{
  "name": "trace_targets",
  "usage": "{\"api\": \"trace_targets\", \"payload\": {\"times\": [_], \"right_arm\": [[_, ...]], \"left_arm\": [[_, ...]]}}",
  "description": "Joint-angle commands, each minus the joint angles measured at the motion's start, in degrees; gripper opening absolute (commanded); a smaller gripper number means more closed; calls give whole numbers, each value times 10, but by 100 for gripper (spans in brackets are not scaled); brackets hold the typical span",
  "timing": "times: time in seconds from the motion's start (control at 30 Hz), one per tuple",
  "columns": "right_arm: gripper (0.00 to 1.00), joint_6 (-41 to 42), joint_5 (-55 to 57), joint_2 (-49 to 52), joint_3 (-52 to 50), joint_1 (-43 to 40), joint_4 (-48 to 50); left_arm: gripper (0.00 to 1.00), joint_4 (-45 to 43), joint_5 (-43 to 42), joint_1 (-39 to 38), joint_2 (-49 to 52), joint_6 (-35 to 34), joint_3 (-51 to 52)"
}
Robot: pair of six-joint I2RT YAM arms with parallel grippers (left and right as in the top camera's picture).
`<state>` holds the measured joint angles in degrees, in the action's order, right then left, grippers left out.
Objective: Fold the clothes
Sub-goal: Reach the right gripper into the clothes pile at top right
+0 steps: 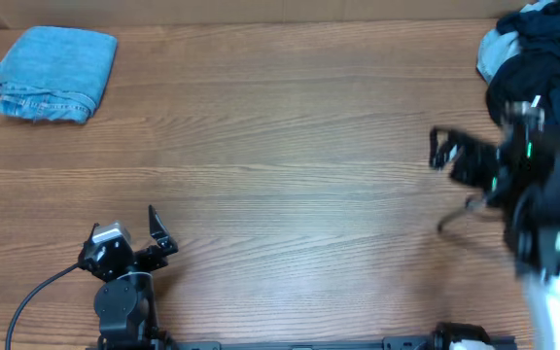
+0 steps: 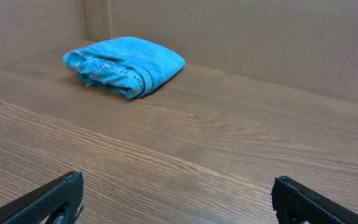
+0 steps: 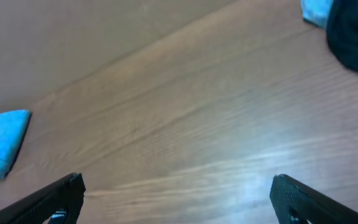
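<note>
Waiting for folding: crumpled heap of black and dark-blue fabric garments (image 1: 538, 68), pale blue piece at its edge, no clear long axis.
Nearer hand: right gripper (image 1: 447, 183), fingers spread wide, empty, blurred from overhead.
Bearing from it: heap ahead and off to its right, near, not touching.
Farther hand: left gripper (image 1: 126, 243), fingers spread wide, empty, well apart from heap.
Already folded: light-blue denim bundle (image 1: 54, 74), far ahead of left gripper, slightly leftward.
Likely next: rightward reach into heap by right gripper.
</note>
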<state>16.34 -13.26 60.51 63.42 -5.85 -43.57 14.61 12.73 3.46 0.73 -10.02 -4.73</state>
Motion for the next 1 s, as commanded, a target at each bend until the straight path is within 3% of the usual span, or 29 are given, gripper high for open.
{"api": "trace_targets", "payload": {"times": [0.0,0.2,0.3,0.6,0.8,0.97], "right_arm": [[100,-41,0,103,152,2,-28],[100,-48,-1,251,351,-55,-104],[100,-43,-1,300,400,-110,-119],[100,-40,43,417,418,-255,-107],[100,-55,151,473,418,-248,-88],[100,-61,172,515,418,-230,-45]], "left_arm": [[100,-2,12,-1,-5,10,2],[100,-2,12,-1,-5,10,2],[100,-2,12,-1,-5,10,2],[100,-2,12,-1,-5,10,2],[100,-2,12,-1,-5,10,2],[100,-2,12,-1,-5,10,2]]}}
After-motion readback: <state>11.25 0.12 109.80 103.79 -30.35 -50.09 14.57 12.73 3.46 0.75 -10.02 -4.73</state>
